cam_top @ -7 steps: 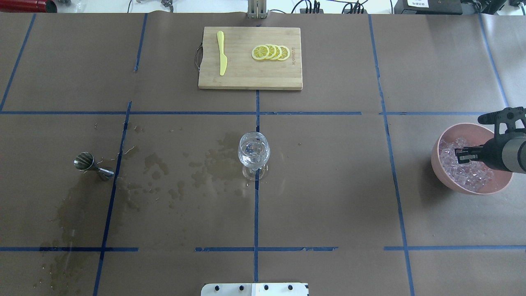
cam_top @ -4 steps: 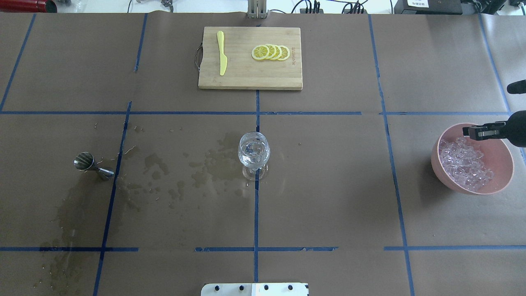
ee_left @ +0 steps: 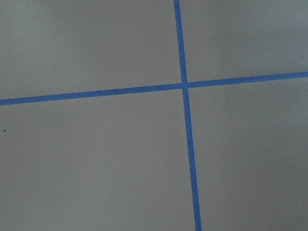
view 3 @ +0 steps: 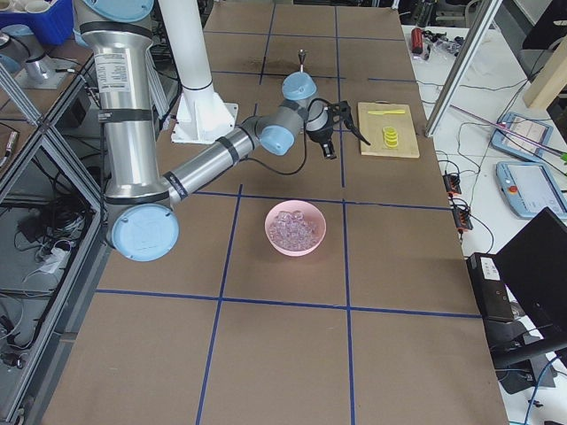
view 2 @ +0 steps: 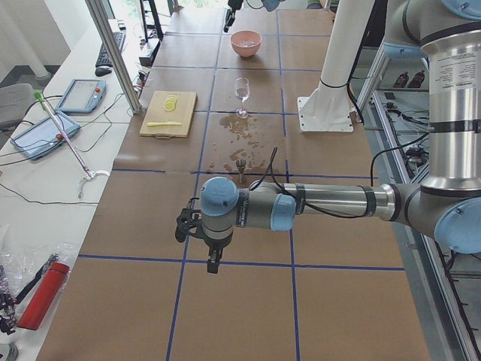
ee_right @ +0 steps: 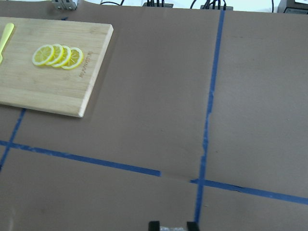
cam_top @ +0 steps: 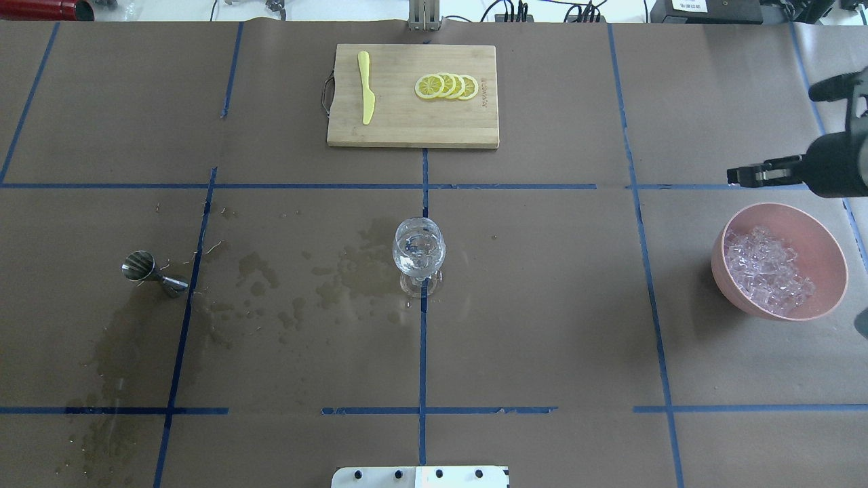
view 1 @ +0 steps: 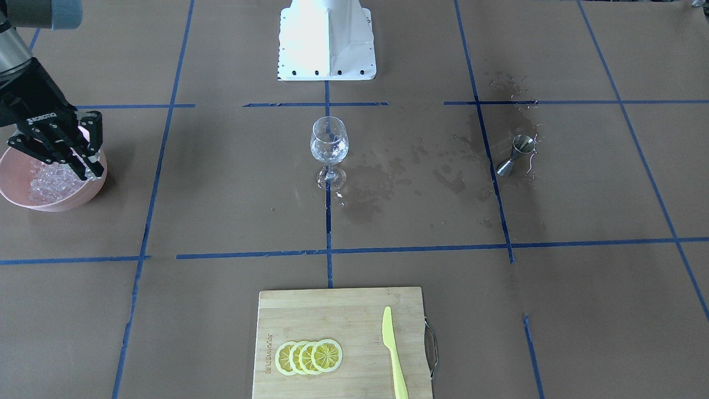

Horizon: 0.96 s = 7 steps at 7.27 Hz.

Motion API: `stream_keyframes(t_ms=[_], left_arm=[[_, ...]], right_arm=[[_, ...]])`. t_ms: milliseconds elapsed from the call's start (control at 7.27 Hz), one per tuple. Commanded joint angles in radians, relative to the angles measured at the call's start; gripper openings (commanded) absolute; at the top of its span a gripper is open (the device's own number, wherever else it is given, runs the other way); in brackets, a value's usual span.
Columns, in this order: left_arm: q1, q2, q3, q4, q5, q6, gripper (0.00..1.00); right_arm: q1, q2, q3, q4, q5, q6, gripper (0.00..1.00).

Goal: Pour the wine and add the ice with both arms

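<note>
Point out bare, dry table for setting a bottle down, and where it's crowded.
Free and dry: the stretch between the wine glass and the bowl of ice, and the strip between the glass and the white base plate. Crowded: puddles spread from the glass to the jigger, and the right gripper hovers near the bowl.

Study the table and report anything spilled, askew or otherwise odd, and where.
Spilled liquid: dark wet patches stain the brown paper from the foot of the wine glass across to the jigger. A bigger stain lies past the jigger, on the robot's side. Nothing else stands out.
</note>
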Motion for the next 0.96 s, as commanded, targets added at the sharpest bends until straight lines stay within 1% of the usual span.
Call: stream_keyframes(t_ms=[0, 138, 275, 413, 550, 688, 826], left_arm=[[0.0, 0.0, -0.001, -0.017, -0.006, 0.001, 1.0], [0.0, 0.0, 0.0, -0.024, -0.006, 0.001, 1.0], [0.0, 0.002, 0.0, -0.024, -0.006, 0.001, 1.0], [0.0, 0.002, 0.0, -0.024, -0.006, 0.001, 1.0], [0.0, 0.002, 0.0, -0.024, -0.006, 0.001, 1.0], [0.0, 0.002, 0.0, -0.024, -0.006, 0.001, 1.0], [0.0, 0.002, 0.0, -0.026, -0.006, 0.001, 1.0]], right_arm=[[-0.11, 0.27, 0.006, -0.279, -0.042, 0.176, 0.0], [-0.155, 0.384, 0.008, -0.412, -0.051, 0.236, 0.0], [-0.234, 0.443, 0.006, -0.461, -0.139, 0.295, 0.0], [-0.332, 0.477, -0.009, -0.466, -0.242, 0.335, 0.0], [-0.38, 0.51, -0.032, -0.467, -0.295, 0.364, 0.0], [-0.411, 0.568, -0.088, -0.467, -0.317, 0.402, 0.0], [-0.44, 0.596, -0.111, -0.489, -0.335, 0.413, 0.0]])
